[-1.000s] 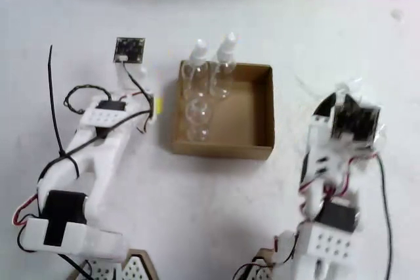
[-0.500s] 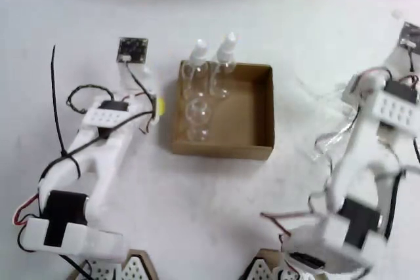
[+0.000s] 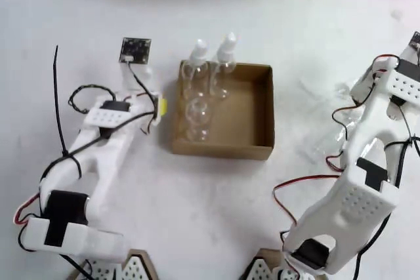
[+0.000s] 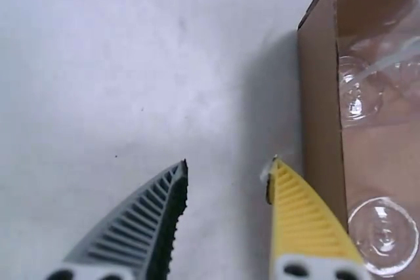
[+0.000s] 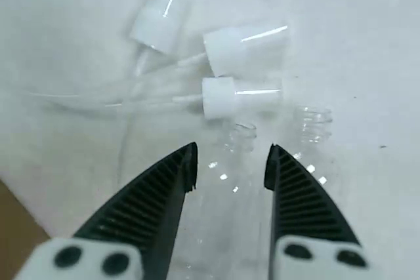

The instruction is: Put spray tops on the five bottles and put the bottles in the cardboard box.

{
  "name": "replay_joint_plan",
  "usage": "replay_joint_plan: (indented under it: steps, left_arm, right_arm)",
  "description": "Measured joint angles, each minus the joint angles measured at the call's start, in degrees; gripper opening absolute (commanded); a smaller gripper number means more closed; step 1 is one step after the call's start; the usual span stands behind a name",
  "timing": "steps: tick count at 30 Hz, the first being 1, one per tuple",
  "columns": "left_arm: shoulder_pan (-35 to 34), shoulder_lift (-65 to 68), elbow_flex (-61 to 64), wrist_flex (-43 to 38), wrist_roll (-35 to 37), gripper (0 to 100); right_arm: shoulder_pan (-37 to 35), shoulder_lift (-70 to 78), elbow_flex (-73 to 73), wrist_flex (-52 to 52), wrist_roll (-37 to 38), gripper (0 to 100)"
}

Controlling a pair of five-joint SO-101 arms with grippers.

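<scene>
Bottles (image 3: 198, 117) sit in the box (image 3: 223, 147), and the left claw (image 4: 230, 162) hangs spread just beside its wall. Right claw (image 5: 231, 152), spread, hovers over loose bottles (image 5: 314, 124) and spray tops (image 5: 243, 93) on the counter (image 3: 262, 24).

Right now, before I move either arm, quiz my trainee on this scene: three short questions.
1. True or false: the left gripper is shut.
2. How many loose white plastic spray tops lie on the table ahead of the open right gripper? A one, B three, C five.
3. Fill in: the two capped clear plastic bottles stand inside the brown ____ box.

Key: 1 false, it is open beside the box. 2 B. 3 cardboard.
</scene>
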Motion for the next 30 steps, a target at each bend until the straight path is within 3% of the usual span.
replay_joint_plan:
  steps: [30]
  left_arm:
    - [0.35,0.00,0.00,0.00,0.00,19]
  right_arm:
    - [0.79,6.15,2.37,-5.63,-4.40,15.5]
